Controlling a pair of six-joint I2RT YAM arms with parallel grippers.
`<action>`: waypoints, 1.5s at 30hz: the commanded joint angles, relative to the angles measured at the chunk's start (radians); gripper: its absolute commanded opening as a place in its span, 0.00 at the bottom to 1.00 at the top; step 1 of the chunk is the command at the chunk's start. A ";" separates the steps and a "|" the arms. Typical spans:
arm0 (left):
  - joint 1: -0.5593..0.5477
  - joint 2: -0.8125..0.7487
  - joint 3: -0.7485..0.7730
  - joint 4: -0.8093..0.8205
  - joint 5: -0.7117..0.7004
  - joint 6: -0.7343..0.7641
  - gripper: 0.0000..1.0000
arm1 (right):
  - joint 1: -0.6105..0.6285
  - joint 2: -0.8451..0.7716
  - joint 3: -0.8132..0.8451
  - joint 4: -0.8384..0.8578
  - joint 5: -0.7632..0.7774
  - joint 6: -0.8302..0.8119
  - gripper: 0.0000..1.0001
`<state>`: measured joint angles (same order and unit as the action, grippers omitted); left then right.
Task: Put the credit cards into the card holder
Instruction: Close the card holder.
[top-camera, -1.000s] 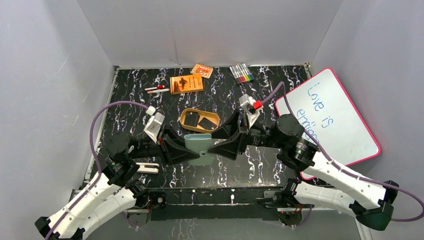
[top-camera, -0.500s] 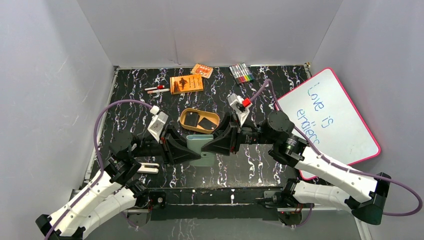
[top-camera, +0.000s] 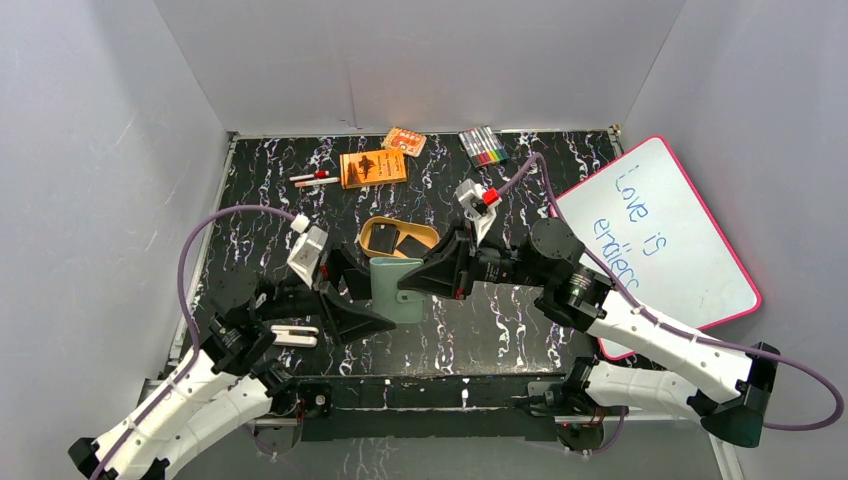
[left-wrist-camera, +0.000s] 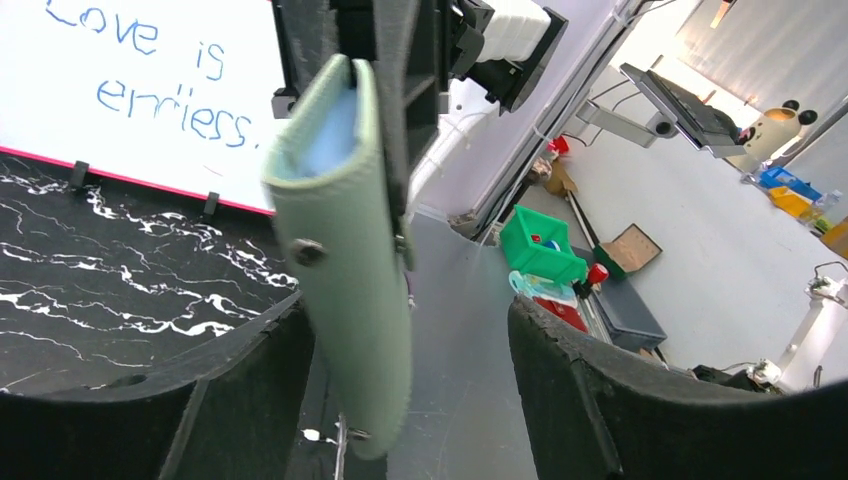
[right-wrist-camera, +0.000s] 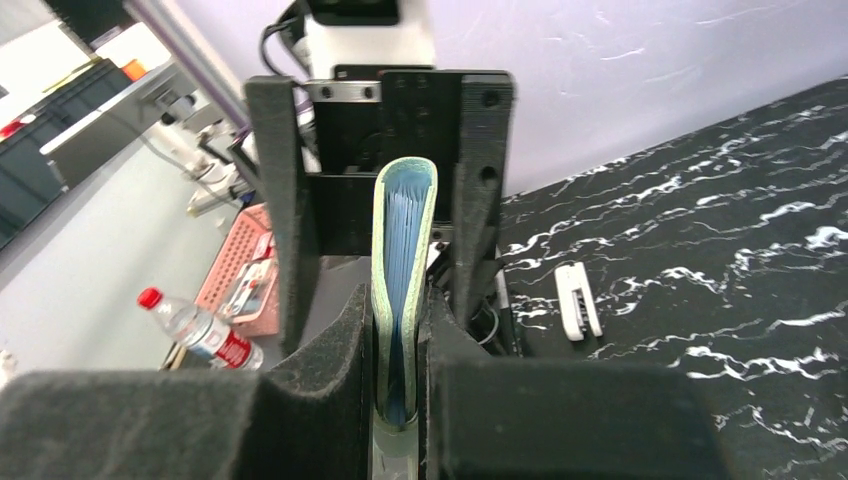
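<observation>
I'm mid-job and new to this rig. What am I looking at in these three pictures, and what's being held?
Two white robot arms are bolted at the near edge of a black marbled table. The overhead picture looks down on both; the other two come from a camera on each wrist. The right arm has its jaws shut on the green card holder, seen edge-on in its wrist view. The left arm has its jaws open either side of it, not gripping. Two black credit cards lie in a tan tray behind. At the back are an orange booklet, markers and pens; a whiteboard sits at the right.
</observation>
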<state>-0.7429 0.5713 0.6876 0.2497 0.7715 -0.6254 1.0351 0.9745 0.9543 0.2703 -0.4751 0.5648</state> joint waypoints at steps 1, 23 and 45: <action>-0.004 -0.052 -0.023 0.024 -0.042 -0.025 0.68 | 0.002 -0.021 0.069 -0.010 0.137 -0.024 0.00; -0.003 0.020 -0.134 0.229 -0.061 -0.167 0.42 | 0.003 -0.040 0.032 -0.002 0.227 -0.020 0.00; -0.004 0.016 -0.206 0.415 -0.059 -0.267 0.00 | 0.003 -0.028 0.024 0.025 0.134 -0.007 0.00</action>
<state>-0.7429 0.5968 0.4812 0.5911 0.6998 -0.8825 1.0409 0.9573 0.9668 0.2092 -0.3256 0.5606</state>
